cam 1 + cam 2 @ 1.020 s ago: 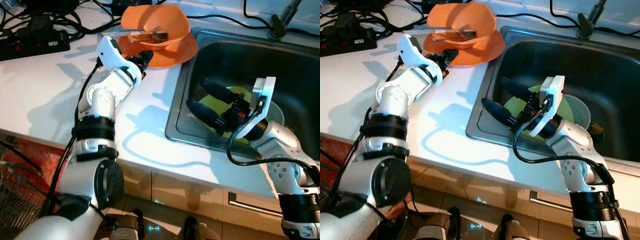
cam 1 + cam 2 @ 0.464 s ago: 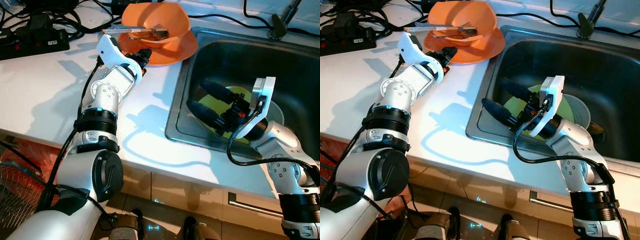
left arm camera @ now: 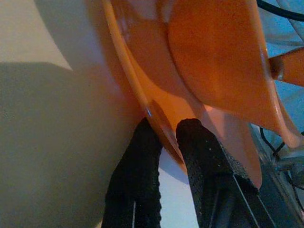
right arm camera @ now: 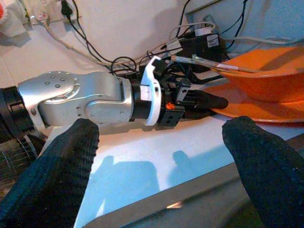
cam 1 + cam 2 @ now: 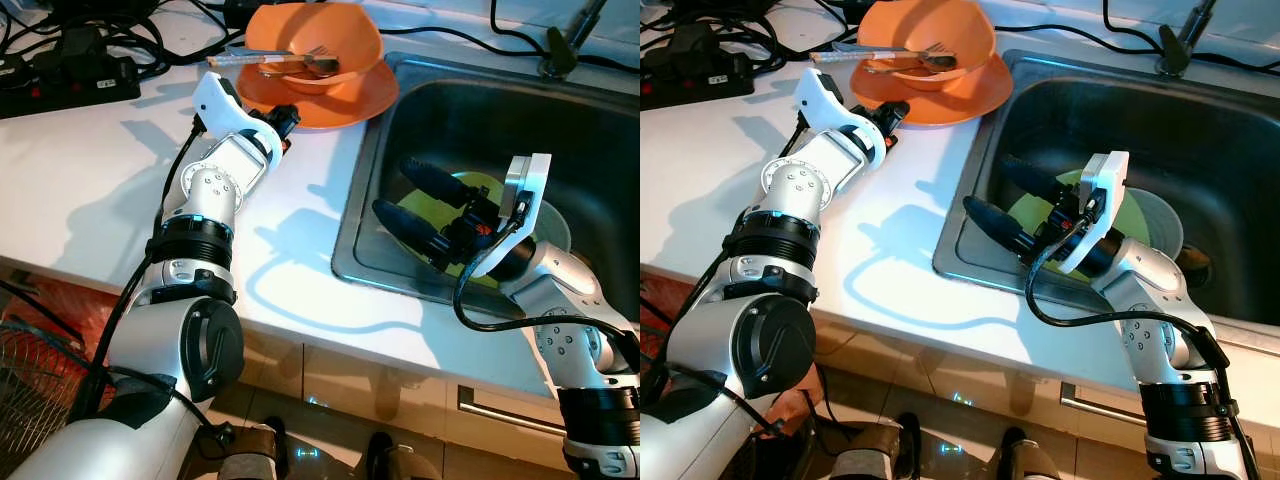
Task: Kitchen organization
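White bench (image 5: 90,190) runs beside a steel sink (image 5: 372,150), with a tangle of cables (image 5: 80,40) along the back. My left tool (image 3: 164,142) has its two fingers nearly closed on the rim of the orange plate (image 5: 345,100), one above and one below. That plate sits on the bench just beside the sink, carrying an orange bowl (image 5: 330,35) with a fork (image 5: 295,62) across it. My right tool (image 5: 420,205) hangs wide open and empty over the green plate (image 5: 450,200) down in the sink. I judge this is the grasp on the stack; next calls for a level lift or slide, or the bowl could tip.
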Available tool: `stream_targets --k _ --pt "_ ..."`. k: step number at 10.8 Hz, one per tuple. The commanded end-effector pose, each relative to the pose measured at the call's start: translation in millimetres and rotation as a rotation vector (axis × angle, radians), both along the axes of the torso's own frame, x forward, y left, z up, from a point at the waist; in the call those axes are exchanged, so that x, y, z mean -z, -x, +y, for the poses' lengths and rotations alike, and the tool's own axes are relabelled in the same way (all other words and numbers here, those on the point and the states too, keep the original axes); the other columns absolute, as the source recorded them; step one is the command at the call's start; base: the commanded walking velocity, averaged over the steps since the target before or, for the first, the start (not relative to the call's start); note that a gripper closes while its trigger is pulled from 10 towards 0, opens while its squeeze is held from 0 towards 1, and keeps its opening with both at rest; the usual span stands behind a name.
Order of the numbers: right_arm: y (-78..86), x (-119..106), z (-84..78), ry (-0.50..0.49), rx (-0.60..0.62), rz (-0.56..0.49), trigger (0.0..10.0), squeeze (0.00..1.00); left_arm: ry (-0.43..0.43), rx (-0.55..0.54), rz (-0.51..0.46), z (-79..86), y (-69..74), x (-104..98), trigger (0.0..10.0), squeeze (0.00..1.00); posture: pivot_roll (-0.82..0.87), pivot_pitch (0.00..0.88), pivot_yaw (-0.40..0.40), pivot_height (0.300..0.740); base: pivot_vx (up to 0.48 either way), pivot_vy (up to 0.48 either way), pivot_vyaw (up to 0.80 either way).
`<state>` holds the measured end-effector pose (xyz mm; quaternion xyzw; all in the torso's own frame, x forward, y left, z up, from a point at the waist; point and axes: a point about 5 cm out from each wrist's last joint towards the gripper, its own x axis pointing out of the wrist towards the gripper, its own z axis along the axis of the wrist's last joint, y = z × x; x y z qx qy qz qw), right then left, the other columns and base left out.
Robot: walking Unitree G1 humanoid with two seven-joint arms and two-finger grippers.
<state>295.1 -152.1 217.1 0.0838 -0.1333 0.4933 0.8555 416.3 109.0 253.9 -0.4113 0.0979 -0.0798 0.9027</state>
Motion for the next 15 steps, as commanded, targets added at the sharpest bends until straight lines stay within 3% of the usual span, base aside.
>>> stream_targets --k 1,8,9,12,15 --pt "2.4 -5.1 1.1 0.012 -0.016 -0.024 10.0 0.0 -0.029 0.03 0.083 -8.2 1.2 18.3 0.0 0.0 0.08 0.253 -0.004 0.74 0.0 0.0 0.0" --pt "1.8 -3.8 2.3 0.012 -0.02 -0.023 10.0 0.0 -0.03 0.037 0.101 -9.1 5.5 25.6 0.0 0.0 0.09 0.251 -0.001 0.74 0.0 0.0 0.0" --pt "1.9 -3.8 2.8 0.012 -0.02 -0.023 10.0 0.0 -0.036 0.057 0.122 -14.5 12.5 31.0 10.0 0.0 0.09 0.25 0.001 0.74 0.0 0.0 0.0" --pt "1.7 -3.4 2.2 0.014 -0.021 -0.023 10.0 0.0 -0.039 0.077 0.202 -18.6 44.7 53.8 10.0 0.0 0.1 0.255 0.001 0.74 0.0 0.0 0.0" --pt "1.0 -2.3 2.3 0.016 -0.03 -0.018 10.0 0.0 -0.031 -0.017 0.249 -10.0 75.8 63.4 10.0 0.0 0.12 0.264 -0.01 0.74 0.0 0.0 0.0"
